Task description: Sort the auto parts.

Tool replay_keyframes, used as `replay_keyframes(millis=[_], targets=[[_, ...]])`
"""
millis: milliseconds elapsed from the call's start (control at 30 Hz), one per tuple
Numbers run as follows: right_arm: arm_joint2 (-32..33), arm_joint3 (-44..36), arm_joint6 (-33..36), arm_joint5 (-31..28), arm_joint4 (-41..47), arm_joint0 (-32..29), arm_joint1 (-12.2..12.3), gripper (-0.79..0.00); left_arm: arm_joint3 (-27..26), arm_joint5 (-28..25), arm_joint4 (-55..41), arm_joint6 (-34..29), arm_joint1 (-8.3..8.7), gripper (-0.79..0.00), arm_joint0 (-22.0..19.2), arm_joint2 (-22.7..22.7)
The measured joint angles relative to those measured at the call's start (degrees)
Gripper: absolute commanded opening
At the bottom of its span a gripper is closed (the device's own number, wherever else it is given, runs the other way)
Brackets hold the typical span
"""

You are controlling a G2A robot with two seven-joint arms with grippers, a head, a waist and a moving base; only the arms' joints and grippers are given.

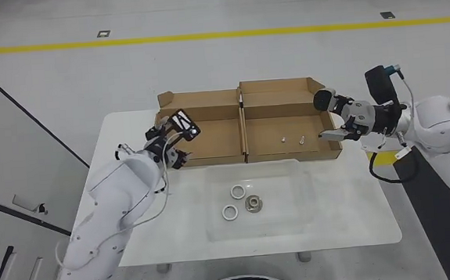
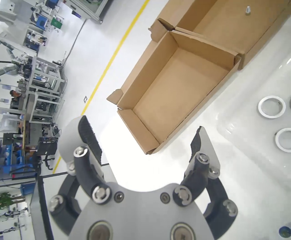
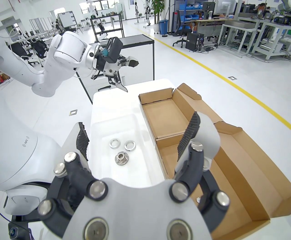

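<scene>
Grippers both released; parts lie in the tray and the right box.
Left gripper (image 1: 179, 135) hangs with jaws spread, holding nothing, at the outer corner of the left box (image 1: 217, 137). Right gripper (image 1: 325, 117) is likewise spread and unloaded at the outer end of the right box (image 1: 275, 125). In the top view, ring (image 1: 236, 191), second ring (image 1: 229, 212) and flanged hub (image 1: 254, 204) lie apart in the tray (image 1: 289, 214), and two small fasteners (image 1: 284, 138) lie on the right box floor. The right wrist view resolves the hub's bore, and the left wrist view one fastener's head.

Two tiny parts (image 1: 284, 139) in one cardboard box (image 1: 271, 129), too small for naming; one white ring (image 2: 277, 139) half off-frame.
</scene>
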Motion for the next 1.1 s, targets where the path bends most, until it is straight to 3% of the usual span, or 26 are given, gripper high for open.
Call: replay_keyframes(millis=[233,433,600,867,1100], targets=[[0.00,0.00,0.00,0.00,0.00,0.00,0.00,0.000,2.77,2.43,-8.17,-12.63,-1.58,0.000,-9.03,7.73],[0.00,0.00,0.00,0.00,0.00,0.00,0.00,0.000,6.75,5.48,-11.09,-19.82,-2.79,0.000,-15.53,13.89],[0.00,0.00,0.00,0.00,0.00,0.00,0.00,0.000,9.47,7.62,-12.46,-21.88,-3.25,0.000,-19.36,19.27],[0.00,0.00,0.00,0.00,0.00,0.00,0.00,0.000,11.96,10.42,-22.88,-24.67,-3.27,0.000,-24.05,26.09],[0.00,0.00,0.00,0.00,0.00,0.00,0.00,0.000,17.42,11.09,-34.94,-25.33,-2.61,0.000,-30.15,30.30]])
